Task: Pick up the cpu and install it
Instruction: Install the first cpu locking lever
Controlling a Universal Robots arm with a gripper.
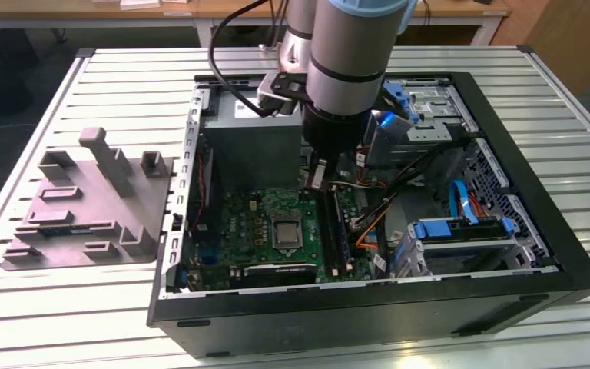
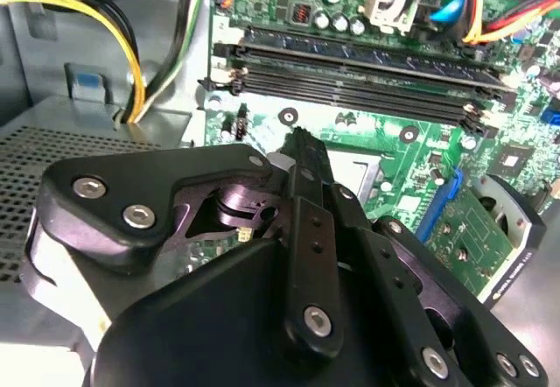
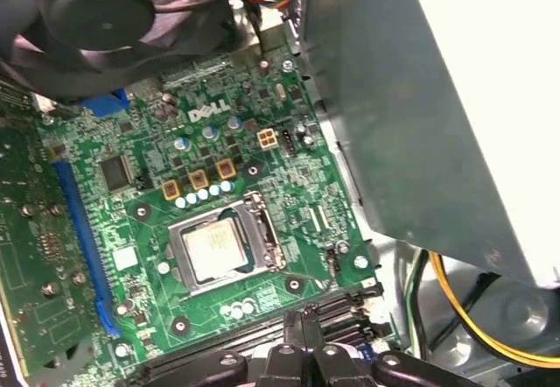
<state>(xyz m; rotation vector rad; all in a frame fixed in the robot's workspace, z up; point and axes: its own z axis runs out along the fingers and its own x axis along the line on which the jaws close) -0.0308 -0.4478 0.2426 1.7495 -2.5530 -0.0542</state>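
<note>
I read the pincer (image 3: 302, 321) as closed, fingertips together with nothing between them, poised above the memory slots (image 3: 289, 313). Beyond it the cpu (image 3: 213, 249) lies flat in its socket (image 3: 220, 247) on the green motherboard (image 3: 262, 177), silvery top up; square, so no long axis. The open computer case (image 1: 541, 200) holds the board.

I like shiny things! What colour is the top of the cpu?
Pale silvery-grey; the cpu shows best in the first wrist view, sitting in its socket.

Slatted white table (image 1: 59, 307), wooden desks (image 1: 90, 11).
</note>
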